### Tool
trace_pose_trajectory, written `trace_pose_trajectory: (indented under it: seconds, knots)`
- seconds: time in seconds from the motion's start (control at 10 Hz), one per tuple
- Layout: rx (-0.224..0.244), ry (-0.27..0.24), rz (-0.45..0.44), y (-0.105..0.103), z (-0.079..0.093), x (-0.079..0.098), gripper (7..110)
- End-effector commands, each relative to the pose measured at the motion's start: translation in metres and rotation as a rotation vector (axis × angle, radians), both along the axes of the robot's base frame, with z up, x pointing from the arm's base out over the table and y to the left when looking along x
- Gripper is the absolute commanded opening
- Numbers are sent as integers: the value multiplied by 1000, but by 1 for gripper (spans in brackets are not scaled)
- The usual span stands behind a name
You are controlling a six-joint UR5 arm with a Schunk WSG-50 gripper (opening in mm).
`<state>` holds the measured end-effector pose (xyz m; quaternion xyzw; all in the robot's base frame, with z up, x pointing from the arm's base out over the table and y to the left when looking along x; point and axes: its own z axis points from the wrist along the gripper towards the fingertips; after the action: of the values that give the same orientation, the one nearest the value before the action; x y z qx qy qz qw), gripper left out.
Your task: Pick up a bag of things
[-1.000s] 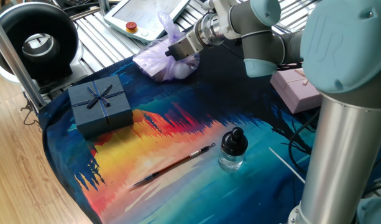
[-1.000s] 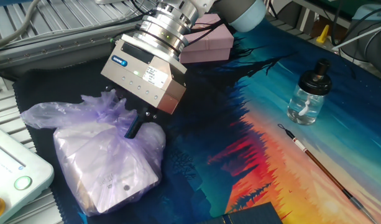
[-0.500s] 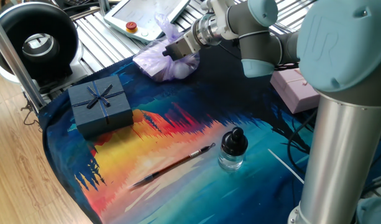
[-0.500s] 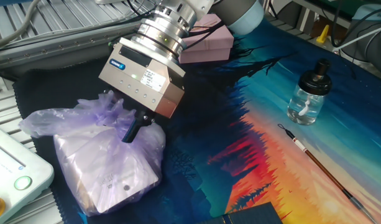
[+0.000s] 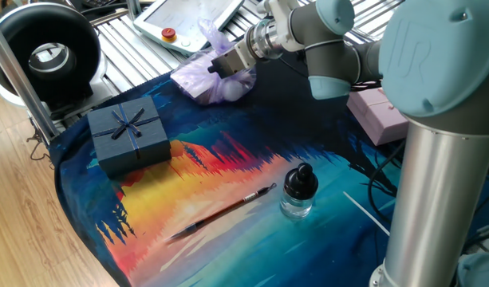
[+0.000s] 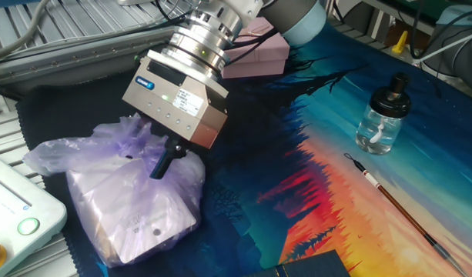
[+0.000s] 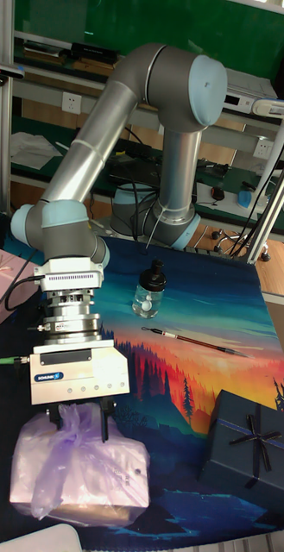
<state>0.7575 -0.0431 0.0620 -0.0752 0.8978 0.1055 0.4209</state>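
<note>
**Closing on the bag neck at the mat's far corner**

Closing on the gathered neck of the bag of things [image 6: 132, 204], the gripper [image 6: 160, 159] is angling down from the arm [image 7: 150, 95], its two dark fingers [image 6: 163, 161] still apart with the bunched lilac plastic between them. Fingers are closing on the twisted neck; the tall fixed view is showing one finger on each side of the purple tuft. The silver gripper body with the blue label is sitting just above the bag.

The bag is lying at the edge of the painted mat [image 5: 228, 191], on its dark part, still resting on the surface as far as the views are showing. Pale boxy contents are showing through the thin wrinkly film. A white pendant with a red button [image 5: 170, 33] is lying just beyond the bag, off the mat on the metal rollers.

The dark blue box [image 5: 128, 134] with a bow is sitting on the mat, well apart from the bag, toward the mat's near left side in one fixed view. The pink box [image 6: 255, 48] is sitting behind the gripper, near the mat's edge, apart from the bag. The glass bottle [image 5: 297, 191] with a black cap is standing upright on the teal part of the mat, and the brush [image 5: 220, 212] is lying flat just beside it, on the orange band.
</note>
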Motion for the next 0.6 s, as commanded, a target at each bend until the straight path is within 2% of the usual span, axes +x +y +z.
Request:
trace_pose_trajectory:
  seconds: [0.0,0.3,0.5]
  knots:
    - [18,7,-26,-4,-1,3,44]
    - [33,0,-13,0,2,2,44]
    - [28,9,-36,-5,0,2,44]
